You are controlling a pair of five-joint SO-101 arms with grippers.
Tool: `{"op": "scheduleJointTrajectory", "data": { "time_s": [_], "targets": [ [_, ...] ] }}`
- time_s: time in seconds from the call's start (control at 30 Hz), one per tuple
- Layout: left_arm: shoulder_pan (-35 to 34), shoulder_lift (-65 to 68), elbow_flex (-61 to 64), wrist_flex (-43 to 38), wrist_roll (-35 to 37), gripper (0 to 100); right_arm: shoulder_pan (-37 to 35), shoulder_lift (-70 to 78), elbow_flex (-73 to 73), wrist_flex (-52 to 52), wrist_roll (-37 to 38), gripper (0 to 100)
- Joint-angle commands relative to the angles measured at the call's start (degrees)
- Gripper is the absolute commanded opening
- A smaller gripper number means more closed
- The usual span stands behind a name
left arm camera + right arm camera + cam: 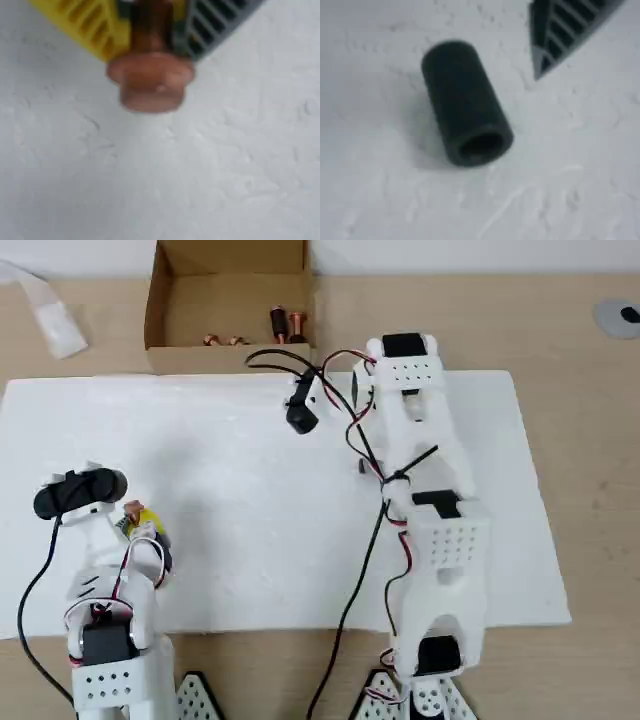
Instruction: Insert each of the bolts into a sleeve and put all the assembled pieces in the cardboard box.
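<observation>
A foam sheet (250, 530) is laid on the desk (590, 440). The cardboard box (160, 320) is set on the desk just behind the sheet's far edge, left of centre. Assembled pieces (285, 325) are gathered in the box along its near wall, toward its right side. A sleeve (465, 105) is laid on its side on the sheet. A bolt (150, 82) is held in the left tool (150, 30) over the sheet's near left part.

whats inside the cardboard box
At least four copper pieces lie by the near wall of the cardboard box. That wall covers the lower parts of the two on the left.
</observation>
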Motion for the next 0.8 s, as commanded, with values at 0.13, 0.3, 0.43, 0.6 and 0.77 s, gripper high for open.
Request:
{"op": "scheduleJointTrajectory", "data": {
  "time_s": [0.13, 0.3, 0.43, 0.6, 0.77],
  "targets": [
    [-0.4, -0.4, -1.0, -1.1, 0.3, 0, 1.1, 3.9, -3.2, -1.5, 2.5, 34.5],
    [-0.4, -0.4, -1.0, -1.1, 0.3, 0, 1.8, 7.4, -3.6, -3.2, 2.7, 34.6],
    [-0.5, -0.4, -1.0, -1.1, 0.3, 0, 2.4, 10.3, -4.6, -4.2, 2.8, 34.4],
    [-0.7, -0.4, -1.1, -1.0, 0.1, 0, 2.2, 13.4, -4.7, -4.0, 2.8, 34.1],
    [-0.8, -0.4, -1.1, -1.0, 0.1, 0, 2.1, 13.6, -4.8, -3.8, 2.8, 22.4]
  ]
}}
